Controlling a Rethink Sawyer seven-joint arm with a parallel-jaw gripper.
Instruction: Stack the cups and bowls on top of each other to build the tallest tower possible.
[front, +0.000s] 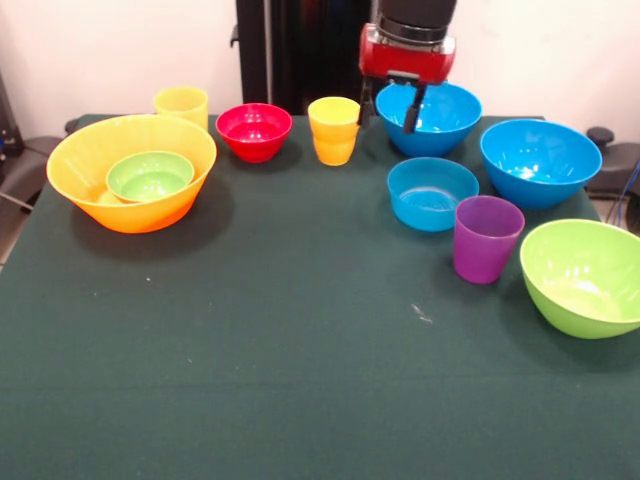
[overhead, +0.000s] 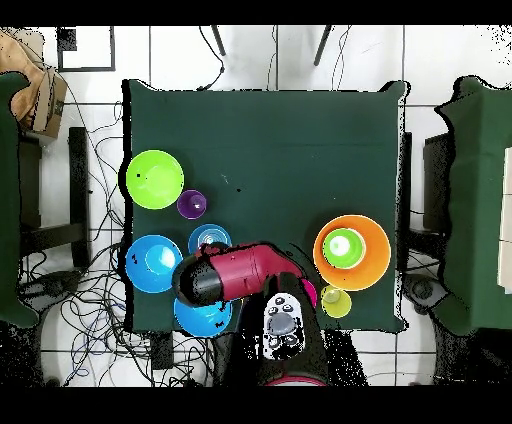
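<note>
My gripper (front: 389, 108) hangs open and empty over the left rim of the far large blue bowl (front: 447, 120). A second large blue bowl (front: 538, 162) stands to its right, with a shallow blue bowl (front: 432, 193) in front. A purple cup (front: 486, 240) and a large lime green bowl (front: 585, 277) stand at the right. The huge orange-yellow bowl (front: 130, 216) at the left holds the small green bowl (front: 150, 176). One yellow cup (front: 181, 102) stands behind it. A small red bowl (front: 253, 130) and another yellow cup (front: 334, 130) stand at the back middle.
In the overhead view the red arm (overhead: 235, 272) covers part of the far blue bowl (overhead: 203, 316) and the red bowl. The black pedestal (front: 300, 50) rises behind the table. Cables lie on the floor around the table.
</note>
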